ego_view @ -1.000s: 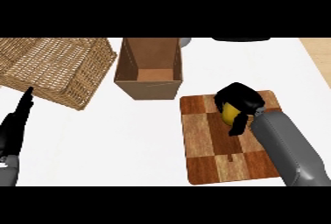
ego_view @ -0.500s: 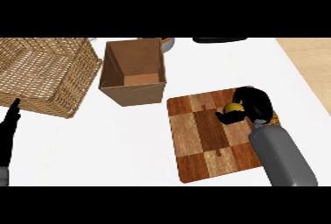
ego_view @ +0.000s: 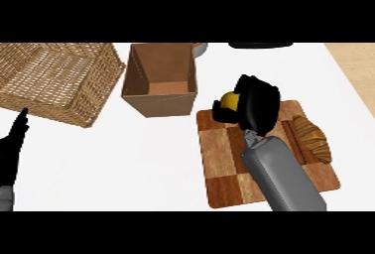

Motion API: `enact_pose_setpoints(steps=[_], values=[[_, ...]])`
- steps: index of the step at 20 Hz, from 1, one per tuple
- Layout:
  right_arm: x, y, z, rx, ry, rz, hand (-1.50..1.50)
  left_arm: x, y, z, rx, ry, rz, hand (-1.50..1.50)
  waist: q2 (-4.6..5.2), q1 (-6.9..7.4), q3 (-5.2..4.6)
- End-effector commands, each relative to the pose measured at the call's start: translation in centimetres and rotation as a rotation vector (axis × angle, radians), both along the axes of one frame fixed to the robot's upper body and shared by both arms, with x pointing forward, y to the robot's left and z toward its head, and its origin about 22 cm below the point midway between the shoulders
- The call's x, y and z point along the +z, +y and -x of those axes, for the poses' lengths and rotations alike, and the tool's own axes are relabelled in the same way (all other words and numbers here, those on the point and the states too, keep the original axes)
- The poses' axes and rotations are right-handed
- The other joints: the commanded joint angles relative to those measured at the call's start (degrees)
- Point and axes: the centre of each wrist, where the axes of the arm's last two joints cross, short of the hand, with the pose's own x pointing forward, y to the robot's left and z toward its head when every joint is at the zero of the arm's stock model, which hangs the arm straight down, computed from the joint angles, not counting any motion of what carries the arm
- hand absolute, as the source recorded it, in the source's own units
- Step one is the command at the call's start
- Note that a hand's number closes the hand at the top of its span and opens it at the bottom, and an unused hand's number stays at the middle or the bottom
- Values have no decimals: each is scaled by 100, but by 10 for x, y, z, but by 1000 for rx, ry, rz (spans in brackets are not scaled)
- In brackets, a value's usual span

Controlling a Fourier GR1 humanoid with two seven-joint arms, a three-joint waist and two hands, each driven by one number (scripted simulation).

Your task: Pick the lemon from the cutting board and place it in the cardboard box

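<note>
My right hand (ego_view: 258, 105) is curled round the yellow lemon (ego_view: 231, 99), which shows between thumb and fingers. It hangs over the far left corner of the checkered wooden cutting board (ego_view: 227, 168), just right of the open cardboard box (ego_view: 160, 79). The box stands upright and shows only its bare bottom. At the view's left edge my left hand (ego_view: 15, 144) rests open with fingers up.
A large wicker basket (ego_view: 55, 79) sits to the left of the box. A croissant (ego_view: 311, 138) lies on the board's right side. A dark object (ego_view: 260, 45) and a grey one (ego_view: 199, 48) sit at the far edge.
My right hand has lifted the lemon off the board and carried it left toward the box. The croissant has come into sight on the board.
</note>
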Motion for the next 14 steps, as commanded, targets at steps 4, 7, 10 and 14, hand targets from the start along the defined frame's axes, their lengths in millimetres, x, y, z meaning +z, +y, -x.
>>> enact_pose_setpoints(steps=[4, 7, 10, 14], values=[[69, 75, 54, -57, -103, -56, 150, 5, -10, -22, -61, -47, -1, 0, 218, 391, 33], [98, 90, 42, -59, -149, -141, 150, 19, -7, -27, -92, -53, 25, 0, 242, 508, 37], [122, 93, 15, -87, -156, -182, 150, 5, -27, -25, -108, -41, 24, 0, 267, 582, 36], [119, 91, -10, -104, -166, -251, 150, 1, -44, -29, -110, -58, -4, 0, 297, 638, 38]])
